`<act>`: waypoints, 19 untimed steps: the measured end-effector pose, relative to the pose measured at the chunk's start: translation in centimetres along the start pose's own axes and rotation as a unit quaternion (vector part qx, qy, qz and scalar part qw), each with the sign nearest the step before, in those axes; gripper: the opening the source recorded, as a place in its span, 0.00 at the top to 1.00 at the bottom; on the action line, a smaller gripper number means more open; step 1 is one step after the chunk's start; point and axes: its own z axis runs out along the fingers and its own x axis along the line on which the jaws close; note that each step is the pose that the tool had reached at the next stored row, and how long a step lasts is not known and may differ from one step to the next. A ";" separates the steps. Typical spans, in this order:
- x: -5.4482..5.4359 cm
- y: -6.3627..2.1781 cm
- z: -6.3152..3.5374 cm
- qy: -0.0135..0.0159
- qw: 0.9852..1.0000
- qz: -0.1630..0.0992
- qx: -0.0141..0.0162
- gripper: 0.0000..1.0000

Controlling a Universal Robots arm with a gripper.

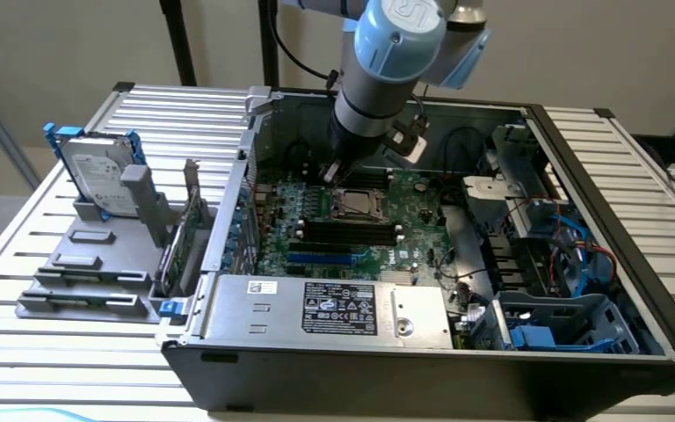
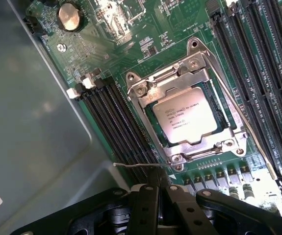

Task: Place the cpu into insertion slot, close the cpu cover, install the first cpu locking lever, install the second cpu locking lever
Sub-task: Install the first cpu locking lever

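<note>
The cpu (image 2: pixel 185 115), silver-grey with printed text, lies flat in the insertion slot (image 2: pixel 219 113), whose black edge shows around it. The cpu cover (image 2: pixel 147 94), a silver frame, lies closed over the chip's edges. One thin locking lever (image 2: pixel 239 117) runs along the socket's side. Another thin silver lever end (image 2: pixel 131 165) sticks out right at my fingertips. My gripper (image 2: pixel 160 188) looks shut, its black fingers (image 2: pixel 145 210) pressed together; whether they pinch the lever I cannot tell. In the exterior view the gripper (image 1: pixel 341 171) hangs just behind the socket and cpu (image 1: pixel 359 204).
Long black memory slots (image 2: pixel 116 122) flank the socket on both sides. A coin battery (image 2: pixel 69 16) sits on the green board. The case wall (image 2: pixel 28 127) stands close by. In the exterior view a power supply (image 1: pixel 326 308) fills the case front, and a hard drive (image 1: pixel 94 171) stands outside.
</note>
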 end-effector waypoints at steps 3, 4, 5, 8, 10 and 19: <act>0.0 0.02 0.06 0.000 1.000 0.000 0.000 0.89; 0.0 0.02 0.09 0.000 1.000 0.000 0.000 0.89; 0.0 0.03 0.11 0.000 1.000 0.000 0.000 0.89; 0.0 0.05 0.19 0.000 1.000 0.000 0.000 0.89; 0.0 0.10 0.25 0.000 1.000 0.000 0.000 0.89; 0.4 0.45 0.52 0.000 1.000 0.000 0.000 0.89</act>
